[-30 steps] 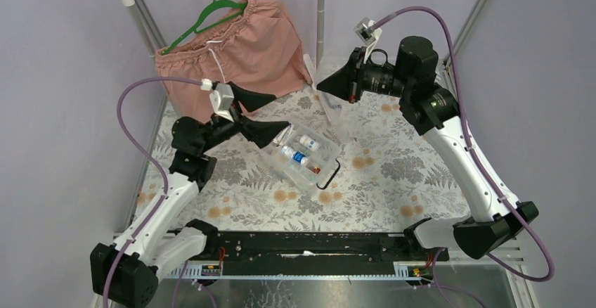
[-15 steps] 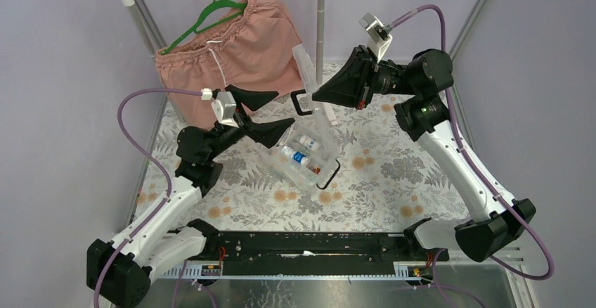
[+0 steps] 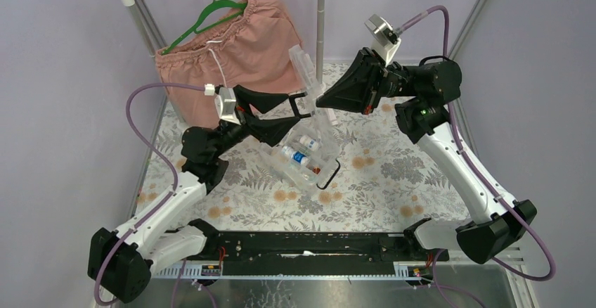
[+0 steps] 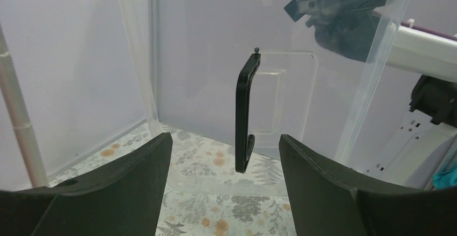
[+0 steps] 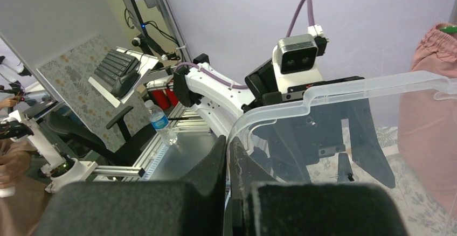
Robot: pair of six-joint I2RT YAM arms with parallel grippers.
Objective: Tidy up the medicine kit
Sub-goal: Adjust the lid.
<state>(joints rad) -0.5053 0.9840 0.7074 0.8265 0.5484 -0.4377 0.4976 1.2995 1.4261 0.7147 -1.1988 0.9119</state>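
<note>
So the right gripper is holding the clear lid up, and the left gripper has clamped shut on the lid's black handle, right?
Not quite. The right gripper does hold the clear lid up, but the left gripper is open. In the left wrist view, the black handle hangs in the gap between its spread fingers, touching neither.

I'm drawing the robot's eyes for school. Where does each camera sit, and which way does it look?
Top camera: high behind the robot, looking down on the table, open box, left gripper and right gripper.
Left wrist camera: behind the left gripper's open jaws, looking forward at the black handle on the raised clear lid.
Right wrist camera: behind the right gripper, shut on the clear lid's edge, looking through it at the left gripper.
Shared: all three show the clear lid.
</note>
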